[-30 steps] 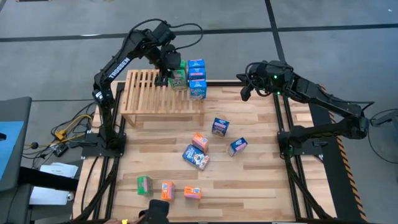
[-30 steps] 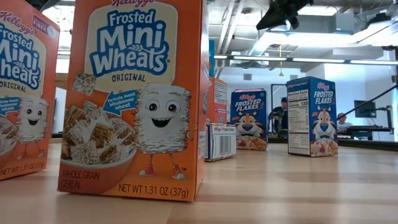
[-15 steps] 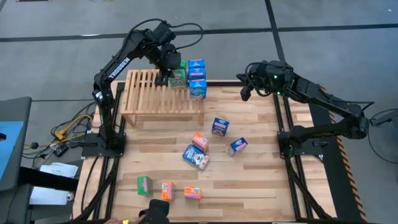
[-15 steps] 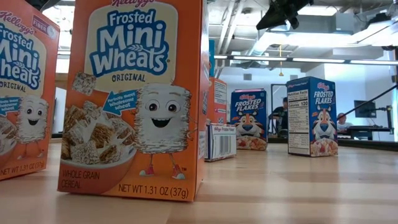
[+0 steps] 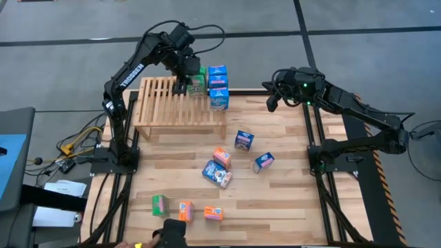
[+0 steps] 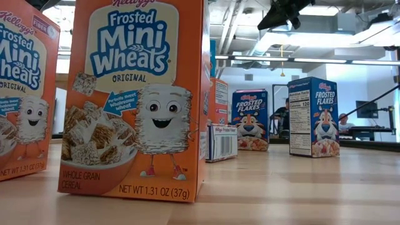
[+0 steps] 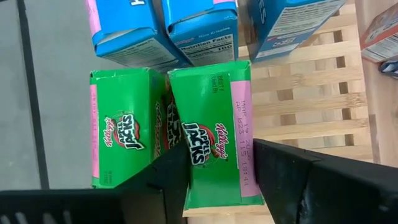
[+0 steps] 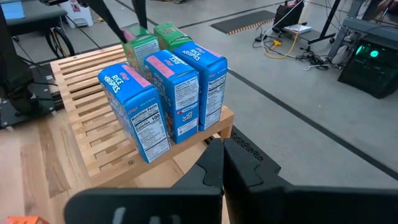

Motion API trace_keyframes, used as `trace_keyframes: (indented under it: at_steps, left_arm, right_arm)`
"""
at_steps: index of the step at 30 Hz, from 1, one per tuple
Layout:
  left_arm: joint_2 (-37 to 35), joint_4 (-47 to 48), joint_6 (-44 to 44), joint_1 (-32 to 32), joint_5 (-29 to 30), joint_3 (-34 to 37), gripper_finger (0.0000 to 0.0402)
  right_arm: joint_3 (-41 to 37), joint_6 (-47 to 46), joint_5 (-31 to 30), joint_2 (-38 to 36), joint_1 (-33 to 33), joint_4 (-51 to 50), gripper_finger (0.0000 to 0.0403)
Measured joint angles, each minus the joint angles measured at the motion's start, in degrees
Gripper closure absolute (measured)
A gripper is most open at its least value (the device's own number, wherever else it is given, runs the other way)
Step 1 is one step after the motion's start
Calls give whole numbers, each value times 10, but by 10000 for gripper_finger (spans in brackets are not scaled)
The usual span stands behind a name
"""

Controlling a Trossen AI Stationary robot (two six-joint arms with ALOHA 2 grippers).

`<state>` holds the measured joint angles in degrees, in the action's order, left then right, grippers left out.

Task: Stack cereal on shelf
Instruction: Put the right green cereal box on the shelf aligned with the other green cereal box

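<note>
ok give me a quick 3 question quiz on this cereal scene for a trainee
1. True or false: the left hand straddles a green Apple Jacks box on the shelf.
2. How many blue Rice Krispies boxes stand on the shelf? A) one B) three C) five
3. Fill in: the right hand is ____ and holds nothing.

Key: 1 true; 2 B; 3 shut

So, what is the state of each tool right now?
Left tool: fingers on both sides of a green Apple Jacks box on the shelf; grip or release cannot be told.
Right tool: closed, empty.
</note>
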<state>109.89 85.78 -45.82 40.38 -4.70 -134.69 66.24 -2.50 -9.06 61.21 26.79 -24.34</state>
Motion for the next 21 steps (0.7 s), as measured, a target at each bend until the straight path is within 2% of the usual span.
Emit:
trace_keyframes:
  at_steps: [9,21]
  left_arm:
    - [0,-4,15,0,0,0,215]
    - [0,-8,46,0,-3,0,211]
  right_arm:
    - [0,1,0,0,0,0,386]
    - [0,1,0,0,0,0,386]
